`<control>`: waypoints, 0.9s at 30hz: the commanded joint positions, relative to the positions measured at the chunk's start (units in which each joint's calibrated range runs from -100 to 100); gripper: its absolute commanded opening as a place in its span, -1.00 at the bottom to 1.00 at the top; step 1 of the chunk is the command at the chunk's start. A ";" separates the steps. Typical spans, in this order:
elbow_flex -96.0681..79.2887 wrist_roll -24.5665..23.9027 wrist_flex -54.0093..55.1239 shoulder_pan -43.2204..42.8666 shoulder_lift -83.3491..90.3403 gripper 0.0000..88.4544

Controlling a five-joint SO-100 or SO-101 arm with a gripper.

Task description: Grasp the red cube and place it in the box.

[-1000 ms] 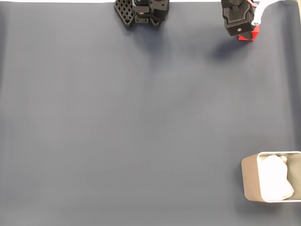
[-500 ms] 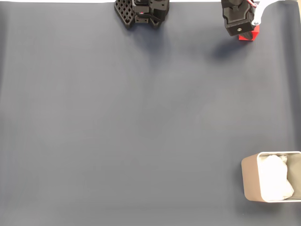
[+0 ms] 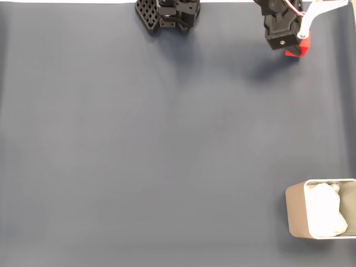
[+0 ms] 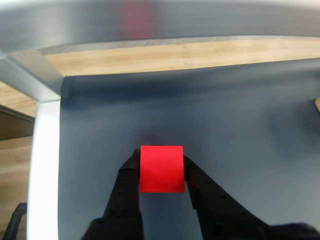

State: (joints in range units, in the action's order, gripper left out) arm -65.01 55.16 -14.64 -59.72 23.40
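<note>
Dark grey mat (image 3: 167, 139), gripper (image 4: 161, 165) clamping plain bright red cube (image 4: 161, 169)

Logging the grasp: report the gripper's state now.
Gripper: shut on the small bright red cube, pinched between both black fingers.

A dark grey-blue mat (image 3: 167, 144) covers the counter (image 4: 165, 55) across the fixed view, smooth and flat. In the wrist view the counter's pale wood shows past the mat's far edge, with a grey metal frame (image 4: 35, 80) along it. The box (image 3: 297, 214) rests directly on the mat at about 4 o'clock in the fixed view, crumpled white lining (image 3: 325, 211) inside. The arm's black base (image 3: 167, 14) stands at 12 o'clock.
</note>
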 commanded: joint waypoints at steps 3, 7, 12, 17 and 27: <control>5.70 0.10 -1.59 4.82 3.72 -0.92; 7.80 -0.15 -3.48 7.80 4.67 -0.92; 10.99 -0.15 -5.85 11.28 4.93 -0.91; 15.10 -0.24 -8.48 13.70 4.76 -0.91; 24.32 -0.63 -10.69 16.32 0.60 -0.91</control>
State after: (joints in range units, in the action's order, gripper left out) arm -45.75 55.16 -24.98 -44.14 24.62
